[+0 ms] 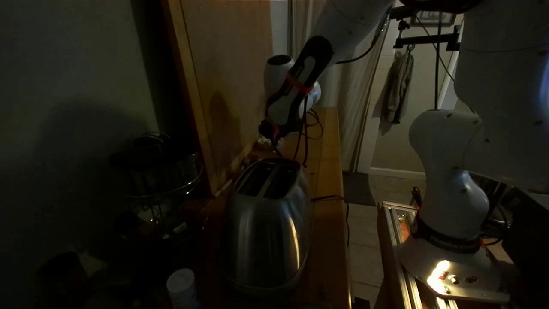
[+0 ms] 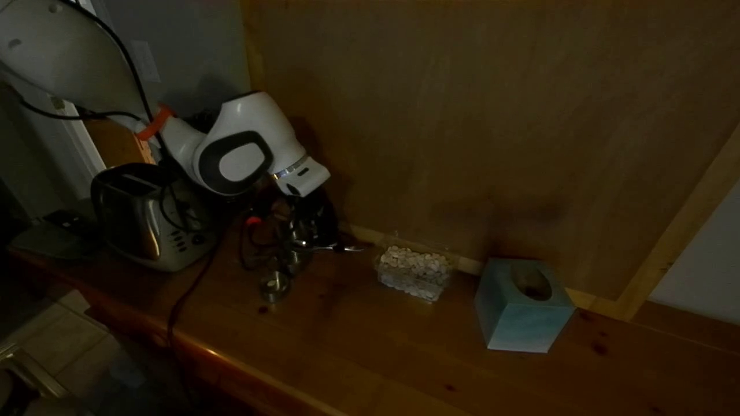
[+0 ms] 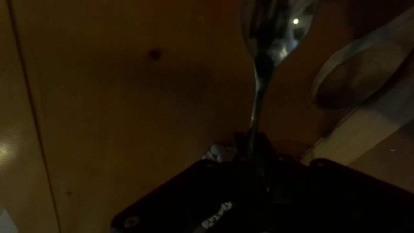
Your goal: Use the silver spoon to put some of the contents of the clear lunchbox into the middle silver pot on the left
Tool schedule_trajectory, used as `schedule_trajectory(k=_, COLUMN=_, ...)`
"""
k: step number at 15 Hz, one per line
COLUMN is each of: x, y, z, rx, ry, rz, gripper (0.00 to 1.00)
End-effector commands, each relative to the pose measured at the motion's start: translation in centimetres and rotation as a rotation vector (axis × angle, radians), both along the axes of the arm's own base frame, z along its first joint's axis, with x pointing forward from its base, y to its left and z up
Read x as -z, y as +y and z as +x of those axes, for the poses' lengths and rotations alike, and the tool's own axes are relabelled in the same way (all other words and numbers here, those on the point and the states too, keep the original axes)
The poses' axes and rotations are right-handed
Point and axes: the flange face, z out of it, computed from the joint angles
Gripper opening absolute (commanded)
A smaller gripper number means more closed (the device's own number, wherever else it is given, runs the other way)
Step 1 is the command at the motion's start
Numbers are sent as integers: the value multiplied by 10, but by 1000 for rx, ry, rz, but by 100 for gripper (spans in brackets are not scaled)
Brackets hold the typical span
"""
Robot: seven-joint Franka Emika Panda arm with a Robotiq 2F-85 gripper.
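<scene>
Gleaming, an oval-bowled spoon (image 3: 268, 48) sits clasped in the claw (image 3: 252, 144).

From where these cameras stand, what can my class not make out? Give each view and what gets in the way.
Silver spoon: tip cut off by the wrist view's top edge.
Clear lunchbox: in the wrist view, mostly blocked by the gripper.
Silver pots: insides too small and dim to read in an exterior view.
White container: base cut off by the bottom edge in an exterior view.
</scene>
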Motion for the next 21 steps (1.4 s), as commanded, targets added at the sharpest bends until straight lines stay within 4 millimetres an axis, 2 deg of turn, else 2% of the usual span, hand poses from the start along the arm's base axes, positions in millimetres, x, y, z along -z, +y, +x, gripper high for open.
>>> schedule_trajectory(k=1, x=-1, y=4, z=1, rx=-4, ry=5, rz=-3, gripper=10)
schedule_trajectory(k=3, x=-1, y=8, z=3, rx=-8, ry=9, rz=-7, gripper=10)
schedule_trajectory(k=4, x=2, y=3, z=3, rx=9, ry=29, rz=-24, gripper=2)
schedule_trajectory(k=11, x=1, y=-43, z=-8, rx=112, ry=100, rz=-65, gripper=2)
schedule_trajectory(k=15, x=12, y=-66, z=-18, rx=163, ry=180, rz=-71, gripper=2)
schedule_trajectory(k=21, x=35, y=-85, z=-26, rx=132, ry=206, rz=0, gripper=2)
